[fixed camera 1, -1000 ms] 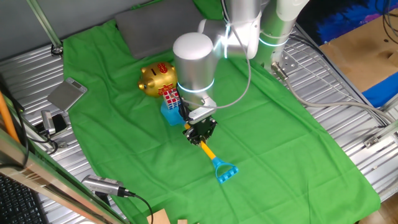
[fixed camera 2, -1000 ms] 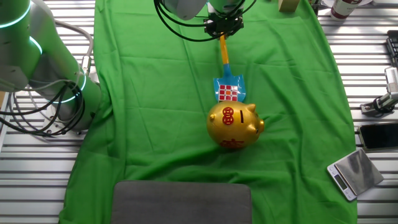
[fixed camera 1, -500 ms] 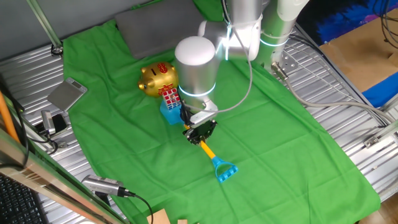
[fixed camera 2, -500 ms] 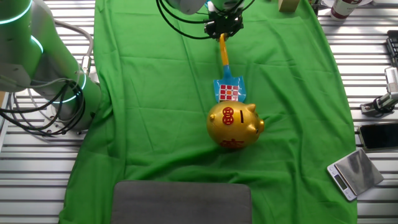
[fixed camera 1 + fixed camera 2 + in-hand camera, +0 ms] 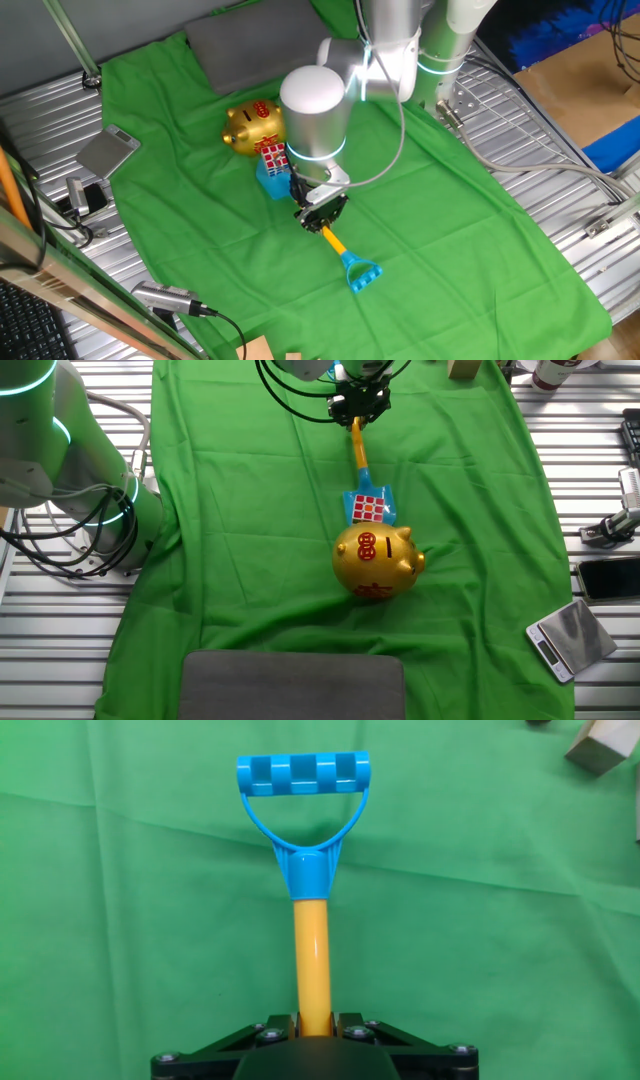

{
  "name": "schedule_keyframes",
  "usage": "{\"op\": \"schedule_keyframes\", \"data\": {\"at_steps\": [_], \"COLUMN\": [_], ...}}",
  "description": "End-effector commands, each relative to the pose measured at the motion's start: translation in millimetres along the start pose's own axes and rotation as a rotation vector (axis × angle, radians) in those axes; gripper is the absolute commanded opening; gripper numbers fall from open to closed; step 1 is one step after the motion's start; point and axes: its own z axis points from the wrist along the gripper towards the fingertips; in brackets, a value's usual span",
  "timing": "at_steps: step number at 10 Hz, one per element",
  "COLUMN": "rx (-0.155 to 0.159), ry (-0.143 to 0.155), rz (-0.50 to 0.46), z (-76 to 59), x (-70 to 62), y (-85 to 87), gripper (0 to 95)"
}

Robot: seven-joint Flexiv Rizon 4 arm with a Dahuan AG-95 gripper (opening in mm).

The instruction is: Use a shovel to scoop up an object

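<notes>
My gripper point(image 5: 319, 212) is shut on the yellow shaft of the shovel point(image 5: 358, 446). The shovel's light blue blade point(image 5: 384, 513) lies on the green cloth against a gold piggy bank point(image 5: 376, 561). The object, a small multicoloured cube point(image 5: 368, 508), sits on the blade. From the first fixed view the cube point(image 5: 273, 157) stands between the piggy bank point(image 5: 252, 126) and my wrist. The hand view shows the shaft point(image 5: 311, 958) running from between the jaws to the blue D-shaped end point(image 5: 303, 776); blade and cube are hidden there.
A green cloth point(image 5: 250, 510) covers the table. A grey pad point(image 5: 292, 685) lies at one end. A small scale point(image 5: 565, 637), a phone point(image 5: 607, 576) and cables sit on the metal slats beside the cloth. A small block point(image 5: 598, 744) lies past the shovel's end.
The wrist has shifted slightly and the shovel has not visibly moved; the cube stays on the blade.
</notes>
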Motion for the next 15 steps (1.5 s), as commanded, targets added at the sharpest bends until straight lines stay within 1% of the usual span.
{"op": "schedule_keyframes", "data": {"at_steps": [1,2,5,6,7,9,11,14,15], "rx": [-0.048,-0.06,-0.079,-0.084,-0.096,-0.103,-0.112,-0.124,-0.126], "ry": [0.005,0.016,0.019,0.025,0.026,0.02,0.019,0.02,0.026], "rz": [0.012,0.012,0.01,0.008,0.02,0.033,0.039,0.048,0.051], "z": [0.1,0.0,0.0,0.0,-0.1,-1.3,-5.6,-10.2,-11.5], "x": [-1.1,-1.1,-1.1,-1.1,-1.1,-1.4,-2.5,-7.9,-13.4], "y": [0.3,0.3,0.3,0.3,0.3,0.2,-0.2,-3.4,-6.7], "gripper": [0.0,0.0,0.0,0.0,0.0,0.0,0.0,0.0,0.0]}}
